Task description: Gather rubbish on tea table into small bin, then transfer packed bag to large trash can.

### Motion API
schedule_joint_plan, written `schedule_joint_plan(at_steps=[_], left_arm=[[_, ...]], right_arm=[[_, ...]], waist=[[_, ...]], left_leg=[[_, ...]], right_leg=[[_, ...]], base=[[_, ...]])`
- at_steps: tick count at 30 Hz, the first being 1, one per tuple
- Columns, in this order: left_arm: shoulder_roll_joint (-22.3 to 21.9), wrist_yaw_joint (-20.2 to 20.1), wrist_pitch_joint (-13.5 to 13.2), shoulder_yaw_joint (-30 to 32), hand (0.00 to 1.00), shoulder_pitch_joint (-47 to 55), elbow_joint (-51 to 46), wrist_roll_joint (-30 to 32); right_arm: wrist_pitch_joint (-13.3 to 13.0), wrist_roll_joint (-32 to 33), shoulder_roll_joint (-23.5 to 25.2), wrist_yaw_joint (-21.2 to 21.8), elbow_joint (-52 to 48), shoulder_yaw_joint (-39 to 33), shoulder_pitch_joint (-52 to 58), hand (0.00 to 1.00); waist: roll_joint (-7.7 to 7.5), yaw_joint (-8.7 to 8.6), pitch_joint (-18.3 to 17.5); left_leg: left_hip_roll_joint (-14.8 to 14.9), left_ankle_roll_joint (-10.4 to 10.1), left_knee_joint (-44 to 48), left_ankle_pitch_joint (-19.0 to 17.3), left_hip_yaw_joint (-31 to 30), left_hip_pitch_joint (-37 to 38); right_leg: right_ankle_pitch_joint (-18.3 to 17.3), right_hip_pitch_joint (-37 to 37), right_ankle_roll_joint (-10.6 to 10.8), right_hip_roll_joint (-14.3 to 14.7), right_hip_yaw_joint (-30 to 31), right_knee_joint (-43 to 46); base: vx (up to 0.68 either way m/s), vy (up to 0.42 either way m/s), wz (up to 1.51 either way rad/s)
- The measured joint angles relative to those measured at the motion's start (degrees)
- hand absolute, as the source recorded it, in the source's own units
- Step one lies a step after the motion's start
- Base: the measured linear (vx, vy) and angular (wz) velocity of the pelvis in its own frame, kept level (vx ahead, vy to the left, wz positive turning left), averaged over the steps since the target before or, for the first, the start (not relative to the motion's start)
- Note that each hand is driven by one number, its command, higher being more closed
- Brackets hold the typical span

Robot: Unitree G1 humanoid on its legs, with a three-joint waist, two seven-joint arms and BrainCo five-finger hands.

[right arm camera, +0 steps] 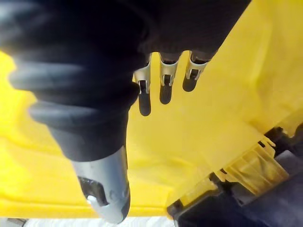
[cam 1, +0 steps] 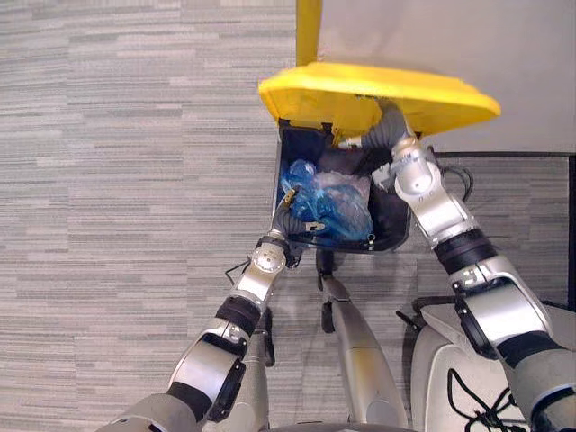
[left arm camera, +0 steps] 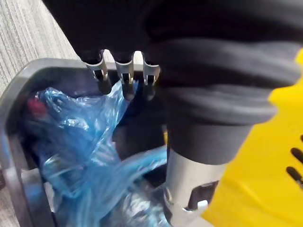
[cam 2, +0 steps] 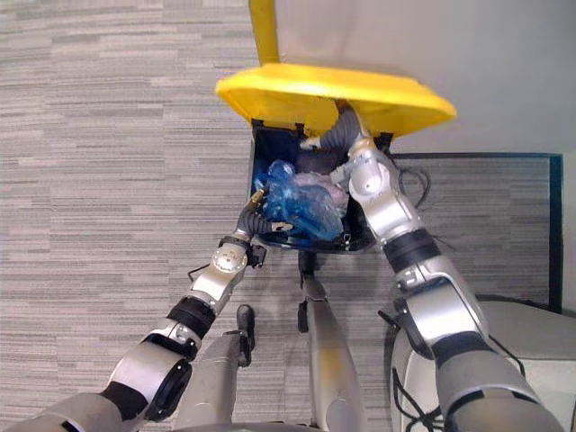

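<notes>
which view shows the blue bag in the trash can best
The left eye view: it looks down on the blue bag lying in the trash can under the yellow lid. The right eye view matches. The left wrist view shows part of it close up, past the left hand. The right wrist view faces the lid.

Trash can (left arm camera: 28, 82) dead ahead on floor (cam 1: 135, 180), wall (cam 1: 450, 45) behind. Lid (cam 1: 378, 90) up over far rim. Bag (cam 1: 328, 202) inside can. Left hand (left arm camera: 124, 75) inside near-left rim, just above bag. Right hand (right arm camera: 164, 78) under lid, right side.
</notes>
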Motion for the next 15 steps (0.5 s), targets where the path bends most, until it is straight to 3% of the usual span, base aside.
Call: schedule_joint_plan(at_steps=[4,10,11,15], left_arm=[[3.57,-2.12,-1.24,1.53,0.00,11.09,-6.62,-2.70],[5.13,-5.47,-1.74,8.33,0.00,24.02,-6.35,-5.06],[7.81,-6.69,-1.28,13.89,0.00,29.37,0.66,-4.02],[7.84,-7.00,-1.30,15.62,0.00,30.99,7.39,-2.51]], right_arm=[[1.04,-0.09,1.31,1.54,0.19,-4.83,11.82,0.00],[1.11,-0.07,4.32,2.00,0.37,-13.41,22.94,0.00],[1.05,-0.89,8.34,4.19,3.74,-15.20,27.78,0.00],[0.74,-2.00,9.45,4.90,6.04,-15.88,30.06,0.00]], waist=[[0.42,0.68,-2.88],[1.82,0.58,-6.47],[1.75,0.78,-8.13],[1.59,0.79,-8.41]], left_leg=[[-0.11,-1.24,-5.53,1.72,-2.19,5.94],[0.03,-0.56,-9.26,2.91,-4.10,13.33],[-0.11,-0.42,-9.38,2.99,-4.35,17.18],[-1.48,-0.06,-8.47,3.01,-4.73,17.65]], right_leg=[[-0.71,4.80,0.68,-0.06,-1.39,-1.50],[-0.69,12.68,1.13,-0.09,-2.93,-4.45],[-0.55,16.98,1.59,-0.25,-2.93,-5.09],[-0.07,17.72,2.25,-0.93,-2.53,-5.06]], base=[[0.10,-0.002,0.13],[0.08,0.064,0.12],[-0.02,0.091,0.06],[-0.06,0.022,0.01]])
